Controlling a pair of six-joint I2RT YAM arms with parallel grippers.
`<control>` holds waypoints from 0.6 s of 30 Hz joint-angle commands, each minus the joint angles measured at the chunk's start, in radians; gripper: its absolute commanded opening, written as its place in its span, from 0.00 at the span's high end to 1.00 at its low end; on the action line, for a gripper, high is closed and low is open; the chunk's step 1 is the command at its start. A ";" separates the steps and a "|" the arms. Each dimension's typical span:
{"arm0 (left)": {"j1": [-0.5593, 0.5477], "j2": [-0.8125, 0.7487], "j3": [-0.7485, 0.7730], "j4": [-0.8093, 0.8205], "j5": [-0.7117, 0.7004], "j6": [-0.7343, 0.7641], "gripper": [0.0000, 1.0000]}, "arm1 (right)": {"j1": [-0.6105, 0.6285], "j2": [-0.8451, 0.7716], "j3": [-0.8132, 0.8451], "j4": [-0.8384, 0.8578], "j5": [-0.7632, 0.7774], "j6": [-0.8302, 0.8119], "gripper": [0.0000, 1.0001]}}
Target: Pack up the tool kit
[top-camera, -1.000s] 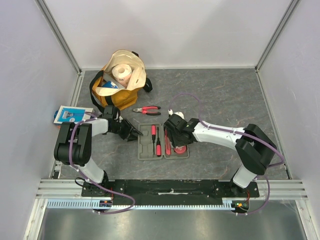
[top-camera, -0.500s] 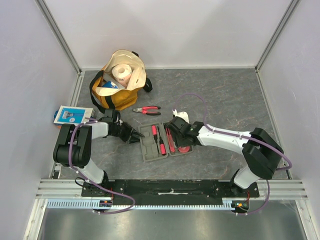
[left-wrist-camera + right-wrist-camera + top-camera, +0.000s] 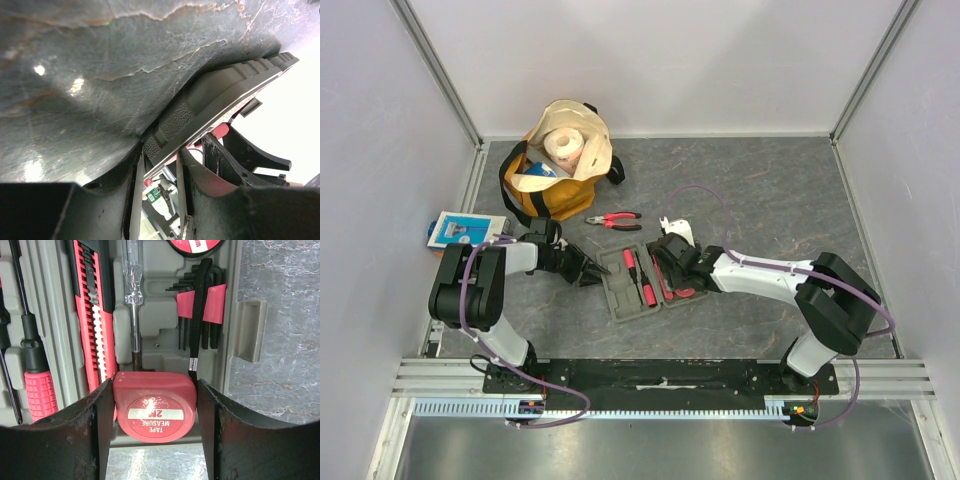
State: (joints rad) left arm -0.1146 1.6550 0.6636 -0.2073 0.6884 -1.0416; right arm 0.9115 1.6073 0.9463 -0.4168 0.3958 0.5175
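Tool kit, a flat grey plastic hinged case (image 3: 619, 306), lies open in the middle of the grey table (image 3: 770, 200).

Seated: red-and-black screwdrivers (image 3: 638, 278), red utility knife (image 3: 92, 315), black hex keys (image 3: 200, 300).

My right pincer (image 3: 155, 390) is clenched on the round red tape measure (image 3: 156, 416), at its slot in the three o'clock half.

My left pincer (image 3: 592, 268) straddles the nine o'clock rim; whether it is clamped I cannot tell.

Outstanding: red-handled pliers (image 3: 614, 219) loose at twelve o'clock; lid unclosed.

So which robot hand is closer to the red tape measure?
Right. The right gripper has a finger on each side of the tape measure. The left gripper is across the case, at its left edge, with the rim between its fingers.
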 commanded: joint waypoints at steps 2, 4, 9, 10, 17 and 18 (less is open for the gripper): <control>-0.002 0.040 0.008 -0.050 -0.049 0.040 0.67 | -0.005 0.013 -0.014 0.059 0.031 -0.033 0.55; 0.000 0.042 0.010 -0.052 -0.046 0.040 0.67 | -0.008 0.005 -0.030 0.059 0.022 -0.046 0.55; -0.002 0.046 0.008 -0.050 -0.049 0.038 0.67 | -0.043 -0.029 -0.076 0.055 0.018 -0.065 0.55; 0.000 0.048 0.007 -0.050 -0.049 0.037 0.67 | -0.052 -0.033 -0.081 0.055 0.017 -0.070 0.55; 0.000 0.051 0.010 -0.050 -0.047 0.037 0.68 | -0.082 -0.040 -0.087 0.067 -0.031 -0.140 0.52; 0.000 0.052 0.011 -0.050 -0.047 0.037 0.68 | -0.083 -0.035 -0.087 0.067 -0.040 -0.149 0.50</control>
State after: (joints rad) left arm -0.1146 1.6752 0.6743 -0.2096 0.7158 -1.0271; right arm 0.8368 1.5768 0.8745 -0.3424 0.3817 0.4286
